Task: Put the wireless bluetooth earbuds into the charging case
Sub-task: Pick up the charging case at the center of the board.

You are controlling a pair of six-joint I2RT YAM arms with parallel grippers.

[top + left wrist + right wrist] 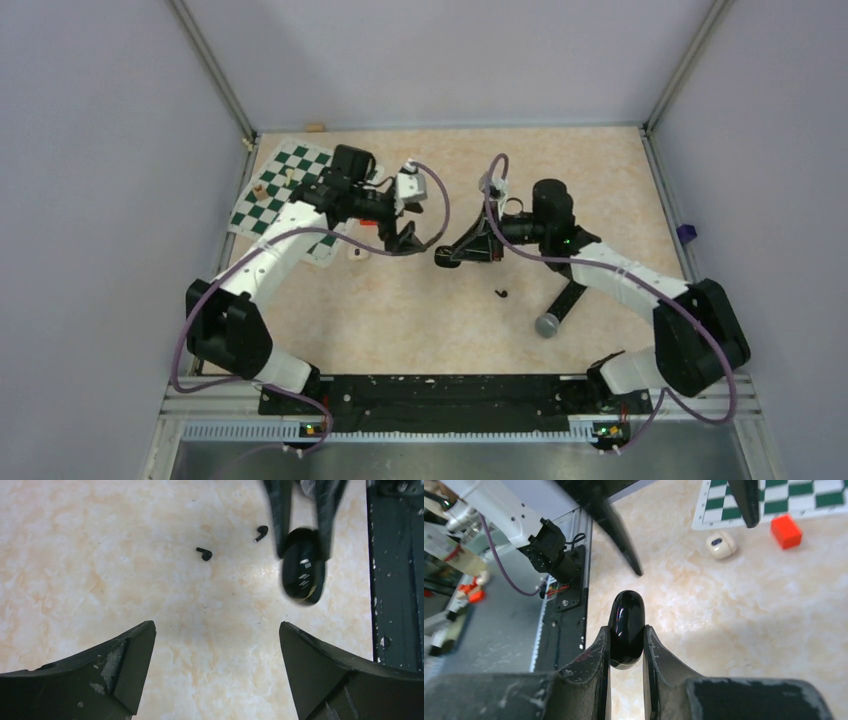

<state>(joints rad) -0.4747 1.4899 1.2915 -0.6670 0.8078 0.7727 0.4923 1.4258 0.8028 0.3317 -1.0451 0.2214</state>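
Squeezing the charging case [626, 615], the right jaws are holding it. The left jaws are hanging wide open. Both earbuds [204, 554] are lying on the bench [75, 555] near the case, none inside yet.

My right gripper [626, 632] hides the lower sides of the charging case [626, 610]. From the top camera, only one earbud shows, the other is hidden.
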